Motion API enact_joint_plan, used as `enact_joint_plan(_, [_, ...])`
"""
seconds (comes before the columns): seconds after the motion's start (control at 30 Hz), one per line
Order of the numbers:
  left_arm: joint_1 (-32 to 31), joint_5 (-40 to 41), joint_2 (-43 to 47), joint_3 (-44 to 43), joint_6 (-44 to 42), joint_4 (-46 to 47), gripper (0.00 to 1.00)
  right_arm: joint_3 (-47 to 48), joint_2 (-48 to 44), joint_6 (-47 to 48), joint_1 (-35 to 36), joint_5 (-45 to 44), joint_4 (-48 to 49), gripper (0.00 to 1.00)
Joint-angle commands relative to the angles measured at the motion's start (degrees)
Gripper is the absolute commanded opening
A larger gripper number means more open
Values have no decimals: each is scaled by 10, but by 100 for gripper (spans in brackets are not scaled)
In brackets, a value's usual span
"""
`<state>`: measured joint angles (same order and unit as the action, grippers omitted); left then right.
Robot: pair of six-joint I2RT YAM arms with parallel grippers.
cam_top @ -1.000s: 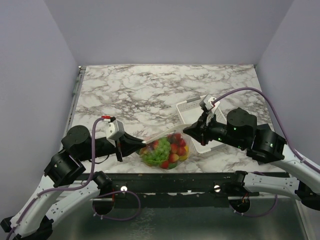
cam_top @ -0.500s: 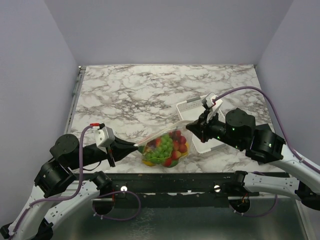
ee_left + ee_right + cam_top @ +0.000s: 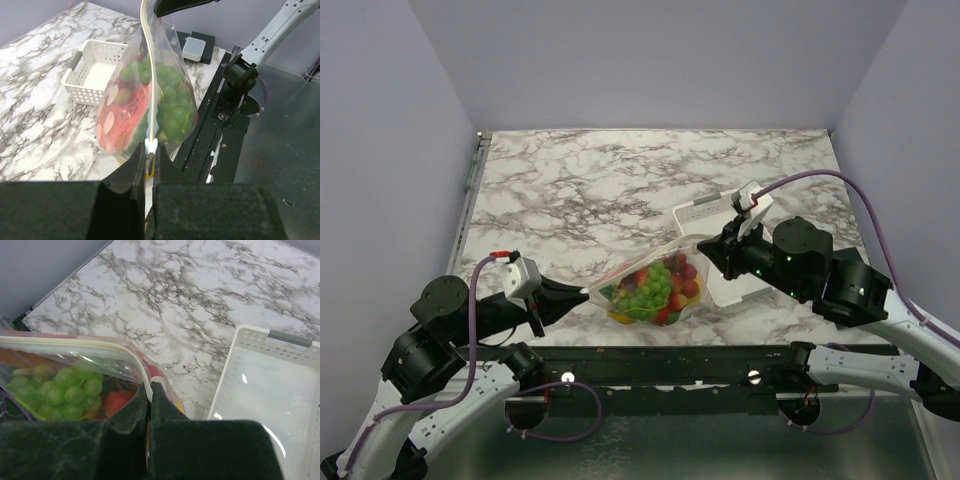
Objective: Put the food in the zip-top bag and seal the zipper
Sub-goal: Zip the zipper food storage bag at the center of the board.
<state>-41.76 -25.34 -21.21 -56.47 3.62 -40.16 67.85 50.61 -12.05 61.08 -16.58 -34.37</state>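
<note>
Near the table's (image 3: 570, 180) 6 o'clock edge, my left pincer (image 3: 582, 292), arm stretched high toward 3 o'clock, is clenched on one end of the zipper (image 3: 75, 343). My right pincer (image 3: 704, 251), reaching toward 9 o'clock, pinches the other end. Stretched between them is the zip-top bag (image 3: 650, 292), food (image 3: 665, 283) inside, beside the white basket (image 3: 728, 290).

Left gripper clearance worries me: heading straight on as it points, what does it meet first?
The zip-top bag, whose zipper the left gripper pinches; beyond that, probably the right gripper at the far corner, depth unclear.
</note>
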Motion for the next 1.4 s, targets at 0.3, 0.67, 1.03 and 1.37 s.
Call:
enact_joint_plan(0.3, [0, 69, 15, -11, 3, -12, 0, 3, -19, 7, -9, -82, 11, 1])
enact_joint_plan(0.67, [0, 75, 6, -13, 4, -6, 17, -3, -36, 32, -10, -32, 41, 1])
enact_joint_plan(1.03, [0, 128, -6, -20, -1, 0, 61, 5, -40, 65, -10, 31, 66, 1])
enact_joint_plan(1.37, [0, 106, -17, -21, 8, 25, 77, 8, -30, 81, -10, 64, 72, 1])
